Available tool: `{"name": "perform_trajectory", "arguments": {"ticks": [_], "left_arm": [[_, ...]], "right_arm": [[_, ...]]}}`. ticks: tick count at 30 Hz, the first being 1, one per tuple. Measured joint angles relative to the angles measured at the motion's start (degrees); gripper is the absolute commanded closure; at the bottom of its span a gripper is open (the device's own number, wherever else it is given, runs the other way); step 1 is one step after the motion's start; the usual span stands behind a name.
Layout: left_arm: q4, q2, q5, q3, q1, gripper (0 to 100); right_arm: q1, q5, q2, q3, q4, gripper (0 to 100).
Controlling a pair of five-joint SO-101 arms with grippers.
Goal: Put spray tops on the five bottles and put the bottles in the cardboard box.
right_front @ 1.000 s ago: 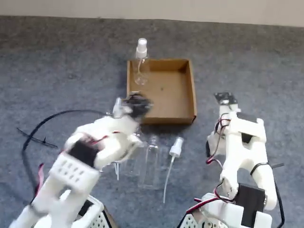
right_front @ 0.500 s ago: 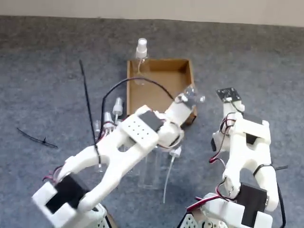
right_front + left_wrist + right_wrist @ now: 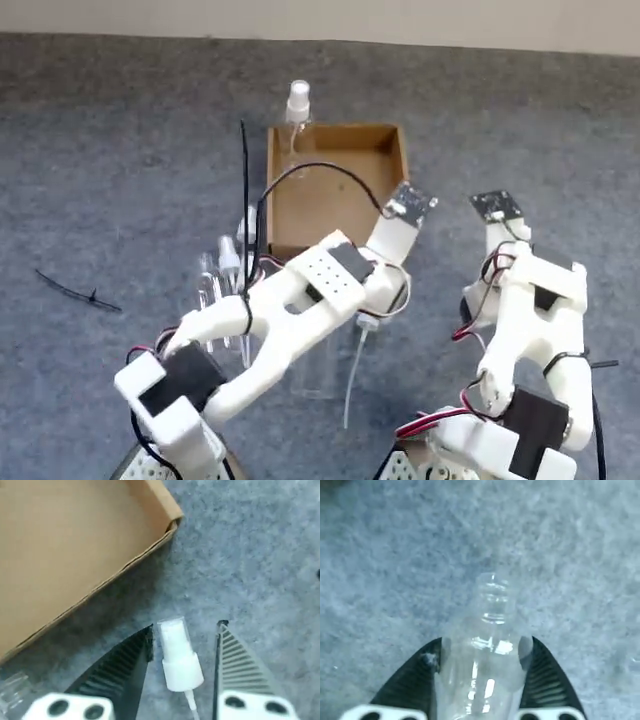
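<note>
In the last second the left gripper has swung over to the loose spray top, white with a thin tube, now lying untouched between its wide-spread fingers; the cardboard box sits beyond their tips. The right gripper clasps a clear, capless bottle, so capping looks next.

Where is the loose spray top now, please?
In the left wrist view the spray top lies on the carpet between the open fingers of the left gripper, just off the box's corner.
</note>
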Motion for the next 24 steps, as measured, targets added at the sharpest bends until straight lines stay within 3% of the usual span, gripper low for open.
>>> {"name": "perform_trajectory", "arguments": {"ticks": [24], "left_arm": [[-0.4,3.0,0.0,1.2,0.4,82]], "right_arm": [[0.4,0.1,0.0,0.0,0.0,94.3]]}}
